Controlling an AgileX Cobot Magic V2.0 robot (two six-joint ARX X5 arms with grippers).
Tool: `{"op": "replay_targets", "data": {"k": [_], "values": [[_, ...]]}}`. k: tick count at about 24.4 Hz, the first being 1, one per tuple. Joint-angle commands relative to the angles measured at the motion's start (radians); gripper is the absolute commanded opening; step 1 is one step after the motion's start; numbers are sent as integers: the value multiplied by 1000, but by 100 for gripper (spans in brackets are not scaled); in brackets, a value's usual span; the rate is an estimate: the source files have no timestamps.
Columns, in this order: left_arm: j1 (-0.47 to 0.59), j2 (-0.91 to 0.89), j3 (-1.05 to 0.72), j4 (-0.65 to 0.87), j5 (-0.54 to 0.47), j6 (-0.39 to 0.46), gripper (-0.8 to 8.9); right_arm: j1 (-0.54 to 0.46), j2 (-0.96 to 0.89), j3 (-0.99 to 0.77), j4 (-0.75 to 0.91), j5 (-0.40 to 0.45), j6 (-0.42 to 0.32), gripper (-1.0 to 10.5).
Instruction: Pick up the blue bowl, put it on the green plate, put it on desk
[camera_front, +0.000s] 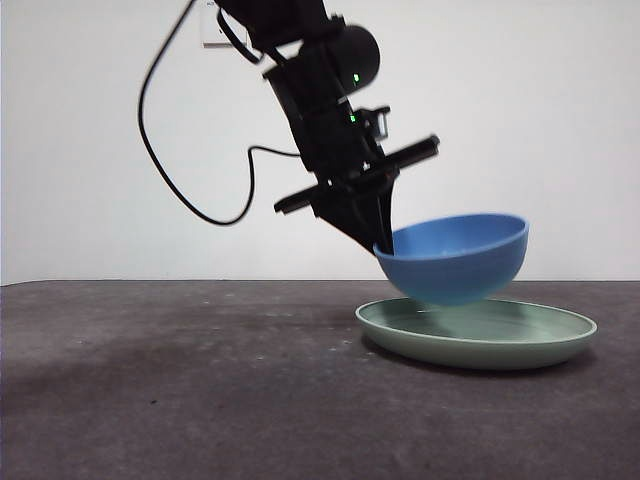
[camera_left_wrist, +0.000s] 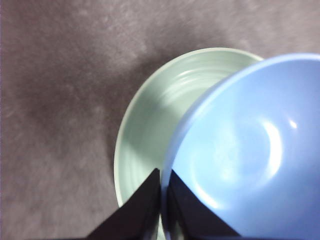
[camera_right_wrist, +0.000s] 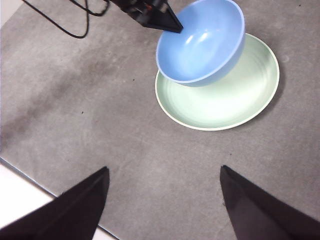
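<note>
The blue bowl (camera_front: 455, 255) hangs tilted just above the green plate (camera_front: 480, 335), which lies on the desk (camera_front: 200, 380). My left gripper (camera_front: 383, 243) is shut on the bowl's near rim, one jaw inside and one outside. In the left wrist view the blue bowl (camera_left_wrist: 250, 150) fills the right part of the frame over the green plate (camera_left_wrist: 150, 135), with the left gripper (camera_left_wrist: 162, 200) pinching its rim. From high above, my right gripper (camera_right_wrist: 162, 200) stands open, looking down on the blue bowl (camera_right_wrist: 202, 42) and the green plate (camera_right_wrist: 225, 95).
A black cable (camera_front: 165, 150) loops down behind the left arm. The desk's edge (camera_right_wrist: 30, 177) runs near the right gripper, with a white surface beyond it.
</note>
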Motion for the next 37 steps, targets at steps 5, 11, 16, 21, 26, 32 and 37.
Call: {"op": "replay_targets", "data": {"k": [5,11,16,21,26,32,37], "values": [[-16,67,49,1,-2,-4,10,4,2,18,5,5,6,352],[-21,89,49,-14,-2,-3,10,4,2,18,5,24,6,352],[-27,104,49,-42,-2,1,10,4,2,18,5,24,6,352],[-40,105,50,-35,-2,11,78,4,2,18,4,24,6,352],[-41,104,65,-36,-2,11,239,4,2,18,2,24,6,352],[-34,92,126,-106,-2,16,256,4,2,18,2,31,6,352],[-5,-52,148,-99,-2,43,256,4,3,18,3,53,6,352]]}}
